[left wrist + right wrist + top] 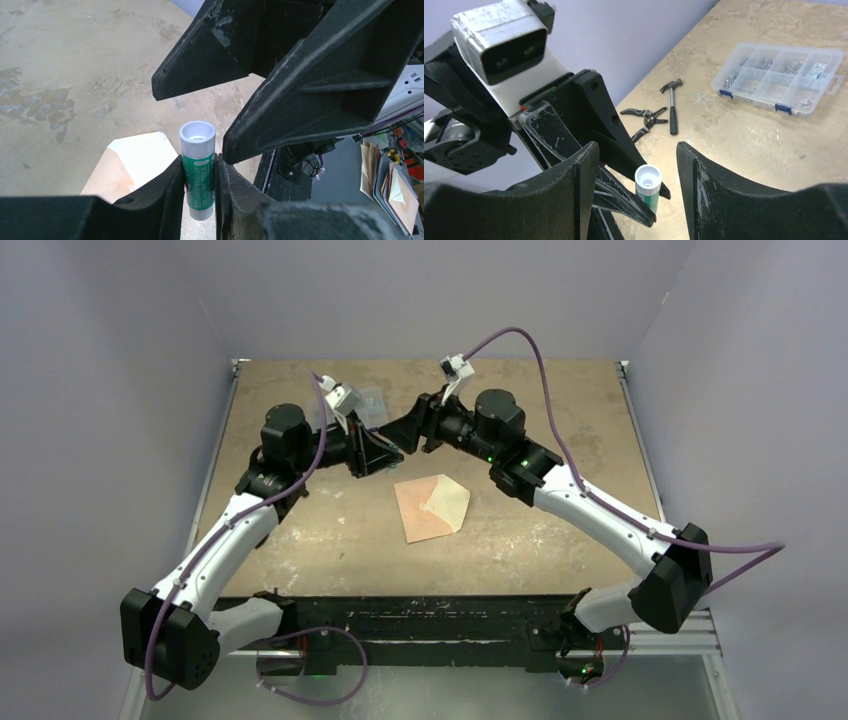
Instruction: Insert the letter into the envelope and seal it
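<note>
Envelope [432, 508] lies salmon-pink, cream flap open toward 3 o'clock; at its 12 o'clock, left gripper [200, 162] clamps a glue stick [198, 175], right gripper [636, 150] gapes beside it.

We log the envelope [415, 520] lying flat near the middle of the table [300, 540], slightly skewed. Its body is salmon-pink and roughly squarish. The triangular flap, on its right side, shows a paler cream face turned up.
</note>
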### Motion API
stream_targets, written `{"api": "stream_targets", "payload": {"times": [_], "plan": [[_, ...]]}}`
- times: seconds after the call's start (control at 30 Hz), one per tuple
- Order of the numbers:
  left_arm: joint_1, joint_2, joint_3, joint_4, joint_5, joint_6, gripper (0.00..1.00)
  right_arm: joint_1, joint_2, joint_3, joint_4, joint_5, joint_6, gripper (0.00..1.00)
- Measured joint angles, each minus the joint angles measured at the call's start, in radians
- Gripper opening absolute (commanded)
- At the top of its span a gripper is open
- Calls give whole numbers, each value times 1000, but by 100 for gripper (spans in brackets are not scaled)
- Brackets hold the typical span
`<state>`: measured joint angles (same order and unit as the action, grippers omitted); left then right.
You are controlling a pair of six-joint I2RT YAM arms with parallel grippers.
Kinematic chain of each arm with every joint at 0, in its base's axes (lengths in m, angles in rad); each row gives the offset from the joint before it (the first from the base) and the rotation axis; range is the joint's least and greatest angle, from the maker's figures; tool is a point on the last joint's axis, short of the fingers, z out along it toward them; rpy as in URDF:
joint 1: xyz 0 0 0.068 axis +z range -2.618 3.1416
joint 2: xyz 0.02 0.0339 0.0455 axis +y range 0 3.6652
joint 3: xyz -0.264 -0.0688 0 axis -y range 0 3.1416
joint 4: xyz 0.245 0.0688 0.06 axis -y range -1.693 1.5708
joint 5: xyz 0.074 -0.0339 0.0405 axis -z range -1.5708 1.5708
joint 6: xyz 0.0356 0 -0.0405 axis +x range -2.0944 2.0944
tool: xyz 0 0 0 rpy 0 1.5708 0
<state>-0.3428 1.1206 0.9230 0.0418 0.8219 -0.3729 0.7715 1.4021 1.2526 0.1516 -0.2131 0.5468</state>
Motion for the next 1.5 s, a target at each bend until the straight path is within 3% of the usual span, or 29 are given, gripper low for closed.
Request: {"api": "stream_targets", "payload": {"times": [0.2, 0.47, 0.6, 0.77, 0.83, 1.07, 1.2, 1.33, 1.5], "plan": [[0, -3, 0, 2, -16, -1, 0, 0, 1, 0, -36, -21, -14, 53], [0, -9, -3, 50, -27, -26, 0, 0, 1, 0, -42, -43, -16, 53], [0, -9, -5, 64, -26, -35, 0, 0, 2, 4, -50, -45, -16, 37], [0, -12, -5, 71, -13, -37, 0, -3, 2, 4, -56, -78, -13, 47], [0, -14, -5, 72, 8, -37, 0, -6, 2, 4, -55, -97, -22, 46], [0, -21, -5, 76, 82, -36, 0, -16, -8, -1, -47, -183, -70, 0], [2, -21, -5, 77, 84, -35, 0, -19, -5, 1, -46, -173, -58, 0], [8, -15, 14, 30, 13, 45, 0, -16, 38, 45, -76, -106, -16, 0], [7, 28, 85, -90, -93, 321, 0, -14, 93, 98, -134, 51, 127, 0]]}}
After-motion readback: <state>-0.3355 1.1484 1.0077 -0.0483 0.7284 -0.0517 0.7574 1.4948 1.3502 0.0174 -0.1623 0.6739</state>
